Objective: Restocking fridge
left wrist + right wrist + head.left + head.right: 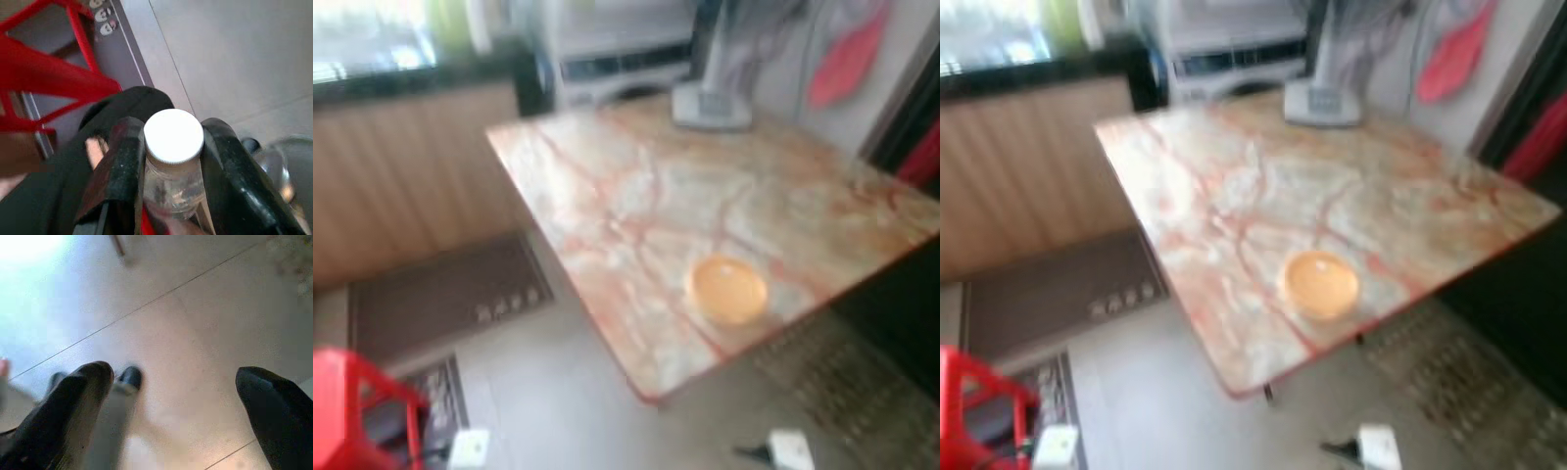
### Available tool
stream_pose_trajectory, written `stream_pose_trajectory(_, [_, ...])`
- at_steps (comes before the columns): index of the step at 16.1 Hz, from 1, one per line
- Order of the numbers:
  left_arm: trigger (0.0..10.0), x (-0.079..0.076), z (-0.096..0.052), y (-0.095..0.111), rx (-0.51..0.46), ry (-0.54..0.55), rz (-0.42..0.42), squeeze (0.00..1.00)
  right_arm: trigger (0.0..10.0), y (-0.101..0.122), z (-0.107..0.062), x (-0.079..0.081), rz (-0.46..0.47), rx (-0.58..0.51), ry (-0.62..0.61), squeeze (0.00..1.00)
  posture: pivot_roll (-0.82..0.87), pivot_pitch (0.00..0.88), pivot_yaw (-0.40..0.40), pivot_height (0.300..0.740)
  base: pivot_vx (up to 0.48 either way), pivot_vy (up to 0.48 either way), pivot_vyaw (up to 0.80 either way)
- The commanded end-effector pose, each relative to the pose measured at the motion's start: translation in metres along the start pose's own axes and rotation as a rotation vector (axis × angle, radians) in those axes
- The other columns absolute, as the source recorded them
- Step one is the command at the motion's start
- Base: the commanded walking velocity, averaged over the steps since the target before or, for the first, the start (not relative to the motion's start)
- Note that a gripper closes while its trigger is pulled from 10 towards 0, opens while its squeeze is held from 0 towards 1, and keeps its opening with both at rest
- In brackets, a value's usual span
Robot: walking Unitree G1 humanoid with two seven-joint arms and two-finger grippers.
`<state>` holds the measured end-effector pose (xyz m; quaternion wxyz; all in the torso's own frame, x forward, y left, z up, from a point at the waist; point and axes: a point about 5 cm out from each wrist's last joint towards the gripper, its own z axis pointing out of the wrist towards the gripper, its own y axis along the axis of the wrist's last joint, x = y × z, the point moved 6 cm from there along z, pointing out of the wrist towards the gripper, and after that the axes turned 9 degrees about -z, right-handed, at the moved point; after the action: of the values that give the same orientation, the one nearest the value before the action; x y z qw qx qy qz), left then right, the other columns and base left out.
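While the head views blur as though the robot is walking, the scene reads from the left as a red plastic stool [352, 406] at the low corner, with a dark brown floor mat [445, 299] beside it along a ribbed beige wall. Toward the middle stands a marble-patterned table with pink veins [636, 186], bare but for a small round orange dish [726, 288] near its front edge and a grey appliance base [710, 106] at the far edge. Something red hangs on the wall at the far right.

Down at the robot's side, the left gripper [171, 161] is clamped on a clear plastic bottle with a white screw cap [173, 136]; one black finger presses each side of the neck just under the cap, likely so the bottle hangs upright and cannot slip while carried. No fridge can be made out, so the bottle seems to be in transit.

On the other side, the right gripper [183, 406] hangs over grey floor tiles [195, 323], its fingers spread well apart and holding nothing, probably kept free for the fridge door
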<state>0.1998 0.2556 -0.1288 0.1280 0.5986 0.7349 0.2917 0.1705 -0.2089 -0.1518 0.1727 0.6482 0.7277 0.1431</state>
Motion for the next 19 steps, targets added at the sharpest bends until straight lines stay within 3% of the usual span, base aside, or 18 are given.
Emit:
stream_pose_trajectory(1, [10.0,0.0086,-0.0004,-0.0026,0.003,0.027,0.018,0.00,10.0,-0.0049,-0.0004,-0.0013,0.000,0.021,-0.002,0.00,0.12,0.000,-0.058,0.740,0.000,0.000,-0.80])
stream_pose_trajectory(19, [10.0,0.0089,-0.0006,-0.0045,0.013,0.030,0.015,0.00,10.0,-0.0051,-0.0005,-0.0005,-0.010,0.021,0.007,0.00,0.13,0.000,-0.065,0.740,0.000,0.000,-0.80])
